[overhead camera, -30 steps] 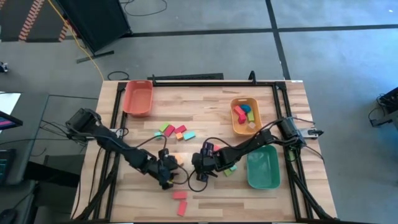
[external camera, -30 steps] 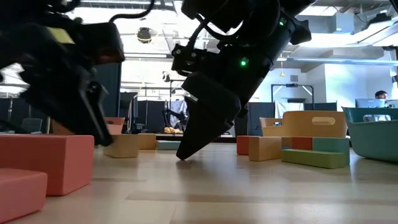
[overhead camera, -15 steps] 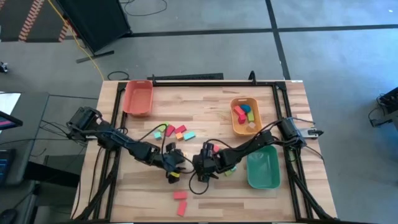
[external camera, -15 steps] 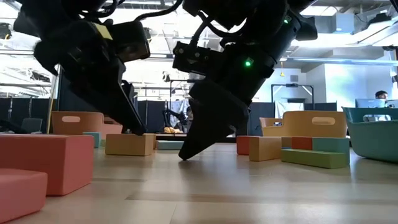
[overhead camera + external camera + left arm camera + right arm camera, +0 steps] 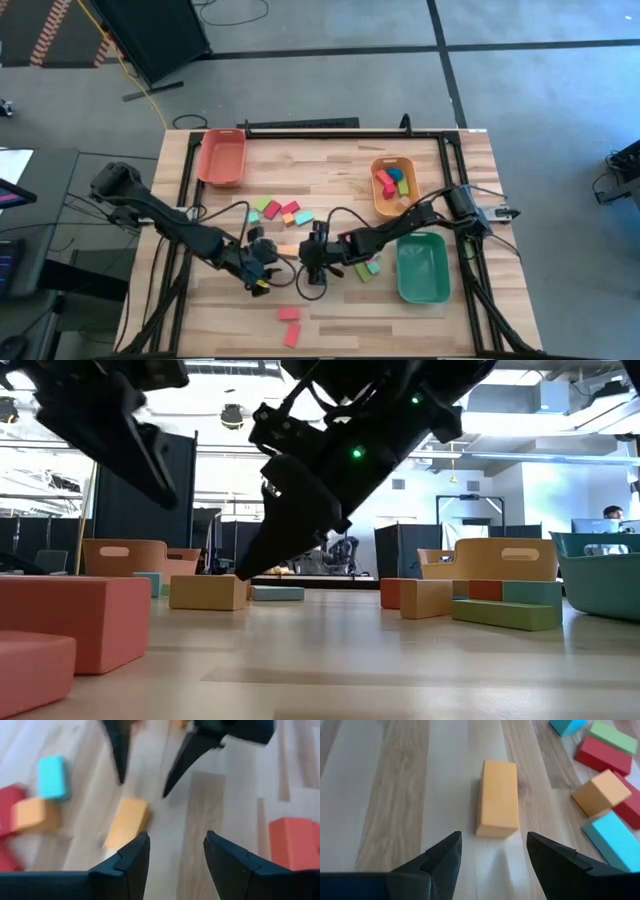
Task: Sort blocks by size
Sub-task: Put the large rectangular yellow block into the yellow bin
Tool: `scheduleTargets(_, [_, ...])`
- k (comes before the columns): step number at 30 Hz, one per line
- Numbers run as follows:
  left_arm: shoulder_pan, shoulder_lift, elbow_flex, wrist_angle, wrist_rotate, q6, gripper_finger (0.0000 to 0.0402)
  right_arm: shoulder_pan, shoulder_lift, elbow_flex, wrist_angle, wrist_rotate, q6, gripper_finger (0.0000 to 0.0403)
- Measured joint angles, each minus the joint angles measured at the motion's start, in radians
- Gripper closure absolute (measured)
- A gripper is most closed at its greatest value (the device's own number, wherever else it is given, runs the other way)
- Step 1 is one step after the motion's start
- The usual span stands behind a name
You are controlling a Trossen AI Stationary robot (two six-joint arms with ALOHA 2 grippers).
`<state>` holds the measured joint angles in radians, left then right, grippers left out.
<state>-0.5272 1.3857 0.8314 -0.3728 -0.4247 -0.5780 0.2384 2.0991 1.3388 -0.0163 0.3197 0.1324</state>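
Note:
An orange bar block [image 5: 497, 797] lies flat on the wooden table near its middle [image 5: 288, 250]. My right gripper [image 5: 495, 855] is open just to its right, its fingers pointing along the bar's length with the bar ahead of the tips. My left gripper [image 5: 175, 855] is open and empty, raised above the table to the block's left [image 5: 262, 268]; in the low view it hangs high [image 5: 130, 430]. More blocks [image 5: 280, 210] lie in a loose cluster farther back.
A red-orange tray [image 5: 222, 157] stands at the far left. At the right are an orange tray [image 5: 393, 185] holding several blocks and a green tray [image 5: 422, 268]. Two red blocks [image 5: 290, 325] lie near the front edge, and a few blocks [image 5: 370, 268] lie beside the right arm.
My left gripper has come up off the table from beside the orange bar and drawn back toward the table's left edge, still open. My right gripper has moved toward the table's left edge, closer to the orange bar, and has rolled a little.

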Motion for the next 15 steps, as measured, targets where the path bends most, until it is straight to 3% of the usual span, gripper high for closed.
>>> scheduleTargets(15, [-0.105, -0.026, 0.000, -0.077, -0.059, -0.114, 0.0223, -0.078, 0.012, 0.000, 0.150, -0.169, -0.021, 0.0138])
